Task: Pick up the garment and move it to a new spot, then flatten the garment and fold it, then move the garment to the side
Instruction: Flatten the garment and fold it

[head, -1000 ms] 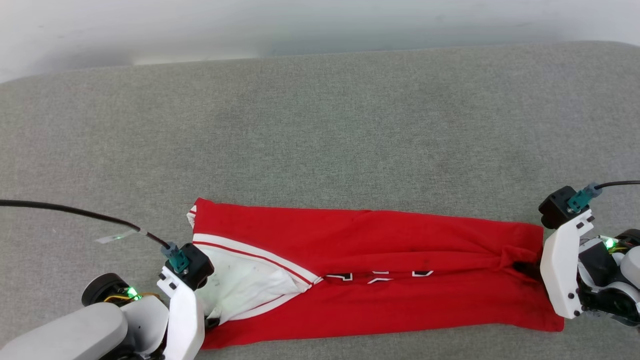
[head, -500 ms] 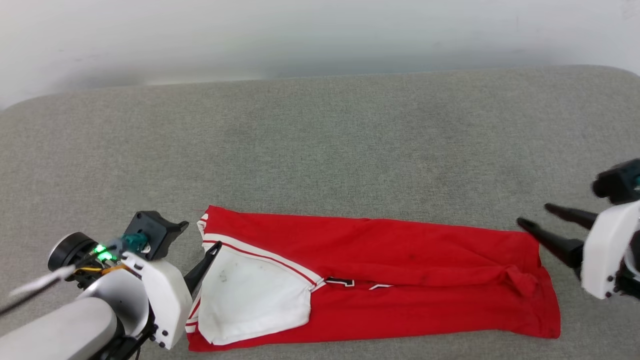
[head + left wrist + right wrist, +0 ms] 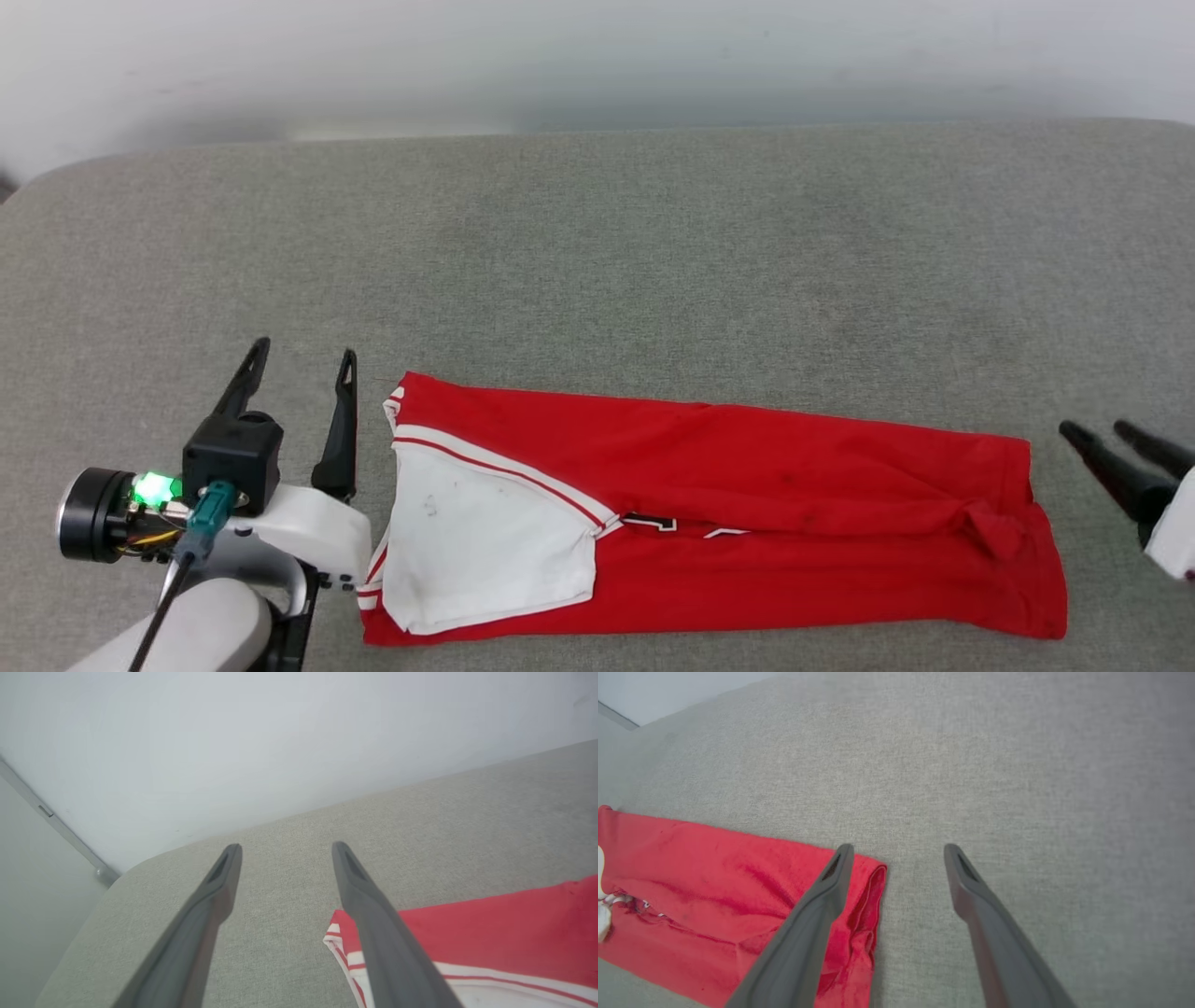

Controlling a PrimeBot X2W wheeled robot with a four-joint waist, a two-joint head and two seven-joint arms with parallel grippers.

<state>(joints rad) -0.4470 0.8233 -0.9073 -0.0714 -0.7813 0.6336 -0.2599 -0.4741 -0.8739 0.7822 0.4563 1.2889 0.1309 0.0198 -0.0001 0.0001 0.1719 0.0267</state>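
Bench (image 3: 597, 243): a grey fabric-covered top spanning most of the head view below a pale wall (image 3: 597, 56). Its bare stretch at centre and top gives room for folding.
Garment (image 3: 747, 485): lies flat across the lower middle of the head view as a long red band, doubled lengthwise. By my reading the fold is partly done and the move to the side is not yet made.
Left end effector (image 3: 304, 350): at lower left, just beside the garment's left short end. Its fingers stand apart and hold nothing, and the left wrist view shows bare grey between them (image 3: 286, 846).
Right end effector (image 3: 1094, 427): at the right edge, near the other short end, fingers spread and empty (image 3: 899, 847). One at each end probably suits a two-handed grasp of the band.
Sleeve (image 3: 485, 551): white, laid over the red at lower left with its striped trim uppermost.
Pucker (image 3: 985, 527): a small bunch near the right end, likely needing smoothing.
Lettering (image 3: 686, 527): black and white, mostly tucked under the fold.
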